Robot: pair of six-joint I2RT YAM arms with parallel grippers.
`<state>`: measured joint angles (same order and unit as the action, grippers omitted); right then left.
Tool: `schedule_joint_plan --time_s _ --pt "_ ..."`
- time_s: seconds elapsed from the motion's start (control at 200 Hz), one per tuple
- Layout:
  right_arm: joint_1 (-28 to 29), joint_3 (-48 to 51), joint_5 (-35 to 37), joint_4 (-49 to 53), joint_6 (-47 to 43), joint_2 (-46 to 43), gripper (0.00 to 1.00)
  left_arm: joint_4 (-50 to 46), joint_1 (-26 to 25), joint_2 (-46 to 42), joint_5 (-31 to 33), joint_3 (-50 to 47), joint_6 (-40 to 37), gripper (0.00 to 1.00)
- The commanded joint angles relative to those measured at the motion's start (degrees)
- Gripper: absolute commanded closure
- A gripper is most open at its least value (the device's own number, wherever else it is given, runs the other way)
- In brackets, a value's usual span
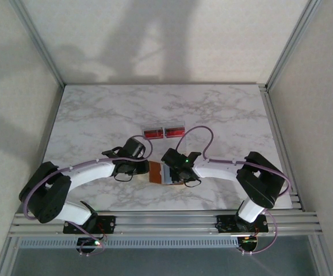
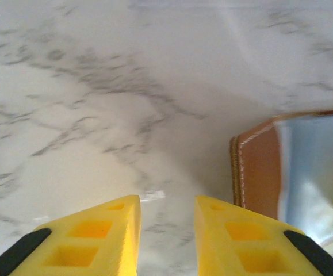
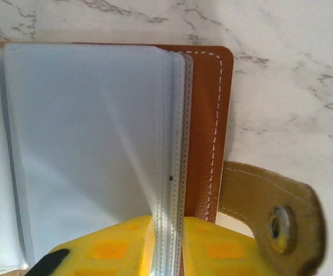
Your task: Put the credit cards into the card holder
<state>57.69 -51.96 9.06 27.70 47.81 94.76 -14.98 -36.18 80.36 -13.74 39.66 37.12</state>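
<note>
L arm: elbow swung out to its own side, forearm low and running inward to table centre, wrist bent down. L pincer sits just above the marble, fingers part open w/ a clear gap, bare table between them, nothing held. Wallet lies just off its R finger, ahead and to the R; brown stitched edge nearest, pale plastic beyond. Touching or not: can't tell from the wrist view.

R arm: mirror pose, elbow out to its own side, forearm reaching inward, wrist tipped down over the wallet. R pincer nearly closed, fingers pinching the edge of the stack of clear sleeves that belong to the wallet. One sleeve lifts away from the stack on the pincer's L side. Brown cover lies flat just R of the grip; snap tab sticks out further R, beside the R finger, curling up off the marble.

Top view: both pincers meet over the open wallet, L one at its L edge, R one on its R half.

Cards: two red cards side by side, flat on the table, beyond both pincers toward the far edge, near but apart from the wallet. Neither pincer touches them.
</note>
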Motion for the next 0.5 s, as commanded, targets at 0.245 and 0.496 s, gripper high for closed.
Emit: schedule_joint_plan --time_s 0.245,0.496 --pt "0.6 4.5 1.5 -1.9 2.9 1.4 0.82 19.3 -1.1 -11.7 -20.4 -0.9 13.2 0.85" --pt "0.4 7.0 -0.2 -5.0 4.4 -0.2 0.86 18.2 -1.9 -1.5 -16.9 -0.7 9.3 0.90"
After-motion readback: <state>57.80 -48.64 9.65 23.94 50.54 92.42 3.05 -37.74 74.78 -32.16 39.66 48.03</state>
